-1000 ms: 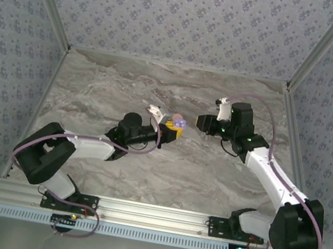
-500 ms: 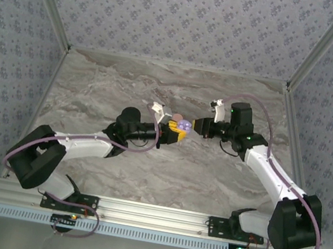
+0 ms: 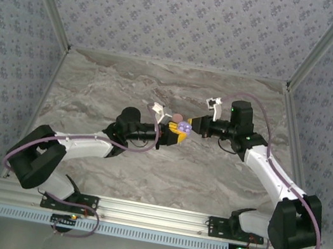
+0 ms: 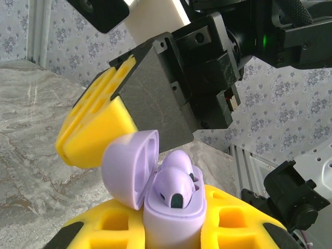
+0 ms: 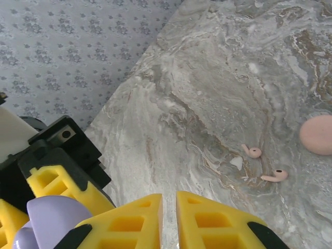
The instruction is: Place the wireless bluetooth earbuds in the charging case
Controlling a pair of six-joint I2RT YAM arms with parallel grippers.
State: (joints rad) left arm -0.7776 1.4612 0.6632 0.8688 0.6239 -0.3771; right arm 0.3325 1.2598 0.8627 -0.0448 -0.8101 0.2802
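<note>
The open charging case [image 4: 172,213], its base cut off, is clamped by the left gripper [image 4: 174,231]. The earbuds [image 4: 176,182] are sunk inside, stems hidden. The right gripper [image 5: 168,218] is closed on nothing.

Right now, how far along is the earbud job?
Done: lilac earbuds look seated in the open case. In hand: left gripper holds the case, right gripper shut beside it. Left: lid open; two pink earbuds lie loose on the table.
</note>
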